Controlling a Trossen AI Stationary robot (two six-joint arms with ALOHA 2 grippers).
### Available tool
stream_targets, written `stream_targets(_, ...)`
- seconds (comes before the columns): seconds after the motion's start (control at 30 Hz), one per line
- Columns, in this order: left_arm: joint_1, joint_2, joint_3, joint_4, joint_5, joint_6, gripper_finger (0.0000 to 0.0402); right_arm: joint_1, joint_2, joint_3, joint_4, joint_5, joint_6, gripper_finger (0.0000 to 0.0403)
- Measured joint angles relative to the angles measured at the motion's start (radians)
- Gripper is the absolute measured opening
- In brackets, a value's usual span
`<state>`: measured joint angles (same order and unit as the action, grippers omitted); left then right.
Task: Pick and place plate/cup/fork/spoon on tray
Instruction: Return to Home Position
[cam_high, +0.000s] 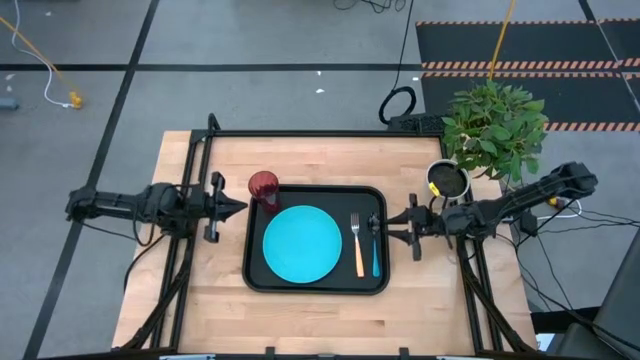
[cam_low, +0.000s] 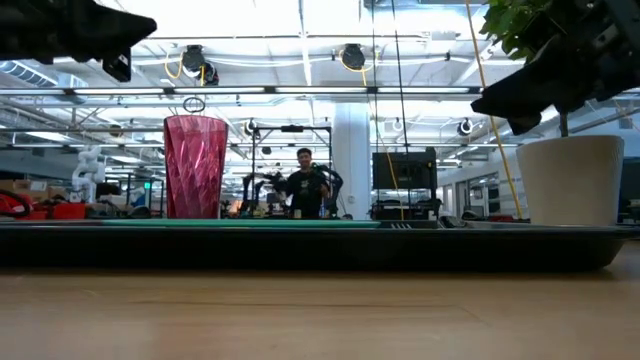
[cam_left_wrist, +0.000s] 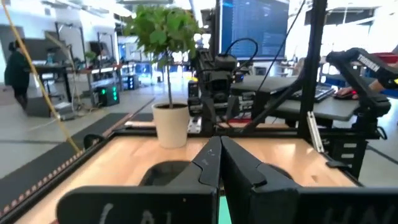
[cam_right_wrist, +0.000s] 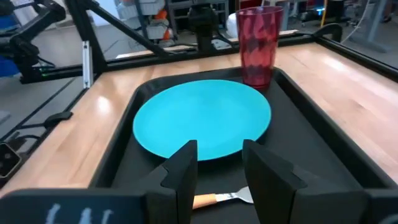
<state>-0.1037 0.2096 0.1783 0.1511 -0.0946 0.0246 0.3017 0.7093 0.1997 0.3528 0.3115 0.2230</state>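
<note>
Plate (cam_high: 302, 243), fork (cam_high: 356, 243), spoon (cam_high: 376, 245) (handle seemingly blue) lie on tray (cam_high: 315, 287).

Round turquoise plate (cam_right_wrist: 202, 121) lies in the large black rimmed tray (cam_right_wrist: 323, 158) on a wooden table (cam_right_wrist: 68, 134).
A dark red translucent tumbler (cam_right_wrist: 258, 45) stands upright at the tray's far corner; the right gripper's (cam_right_wrist: 217, 171) parted dark fingers (cam_right_wrist: 180, 171) frame an orange-handled fork (cam_right_wrist: 224, 199).
</note>
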Motion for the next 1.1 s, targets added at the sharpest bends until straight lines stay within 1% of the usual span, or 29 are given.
stream_targets(0.33,0.014,-0.02,0.0,-0.114,0.005,0.027,0.001,-0.008,-0.085,-0.041,-0.002,0.006,-0.004,0.012)
stream_targets(0.47,0.016,-0.081,0.0,-0.159,-0.011,0.043,0.001,-0.008,-0.123,-0.072,-0.001,0.006,-0.004,0.012)
stream_targets(0.63,0.033,-0.208,0.0,-0.289,-0.011,0.044,0.001,-0.008,-0.173,-0.134,0.029,0.006,0.001,0.012)
stream_targets(0.73,0.043,-0.207,0.003,-0.305,-0.01,0.043,0.001,-0.008,-0.204,-0.172,0.068,0.005,-0.004,0.012)
stream_targets(0.9,0.07,-0.206,-0.013,-0.34,-0.009,0.042,0.001,-0.014,-0.227,-0.18,0.029,0.0,-0.01,0.012)
stream_targets(0.97,0.082,-0.207,-0.021,-0.329,-0.002,0.044,0.001,-0.021,-0.23,-0.18,0.03,0.0,-0.032,0.012)
stream_targets(1.1,0.127,-0.207,-0.042,-0.277,0.054,0.043,0.001,-0.055,-0.235,-0.181,0.032,-0.002,-0.067,0.012)
